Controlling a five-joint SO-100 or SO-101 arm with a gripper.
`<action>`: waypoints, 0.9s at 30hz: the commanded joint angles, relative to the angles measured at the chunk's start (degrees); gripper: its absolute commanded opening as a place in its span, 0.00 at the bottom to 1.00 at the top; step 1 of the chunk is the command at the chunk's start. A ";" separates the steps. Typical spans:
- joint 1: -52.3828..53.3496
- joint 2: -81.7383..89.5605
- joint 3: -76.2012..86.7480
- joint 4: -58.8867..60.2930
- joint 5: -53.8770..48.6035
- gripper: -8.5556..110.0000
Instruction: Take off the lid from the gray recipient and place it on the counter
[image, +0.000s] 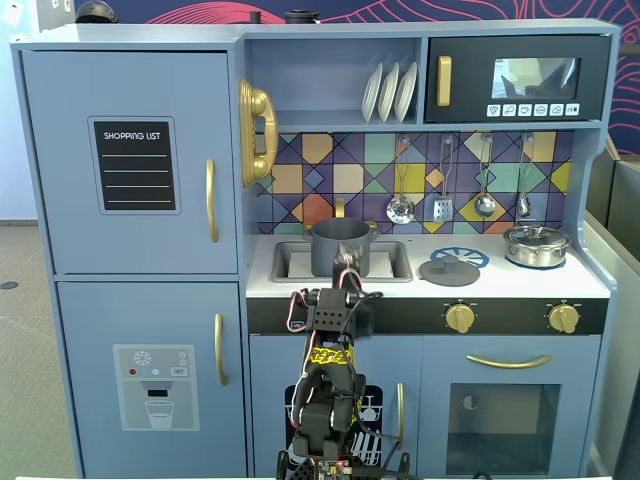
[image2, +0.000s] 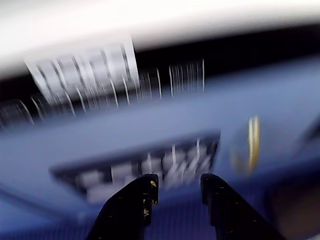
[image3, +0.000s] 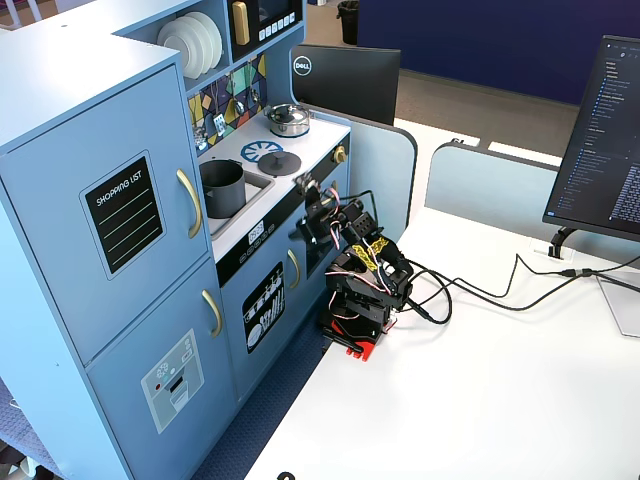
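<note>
The gray recipient (image: 340, 245) stands uncovered in the recessed sink; it also shows in the other fixed view (image3: 222, 187). The dark-gray lid (image: 449, 269) with its small knob lies flat on the white counter (image: 500, 284), partly over the blue burner print, and shows in a fixed view (image3: 280, 160). My gripper (image: 347, 268) is at the counter's front edge, just in front of the pot, apart from the lid. In the blurred wrist view my gripper (image2: 177, 182) is open and empty, facing the blue cabinet front.
A shiny silver pot (image: 537, 245) with a glass lid stands at the counter's right end. Utensils (image: 400, 208) hang on the back wall. Gold knobs (image: 459, 317) sit on the black front strip. A monitor (image3: 600, 140) and cables (image3: 500, 290) are on the white table.
</note>
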 joint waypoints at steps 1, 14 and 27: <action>-6.24 0.00 7.47 2.02 2.37 0.07; -9.67 5.62 31.03 5.54 7.47 0.07; -9.14 5.71 31.03 11.60 1.41 0.09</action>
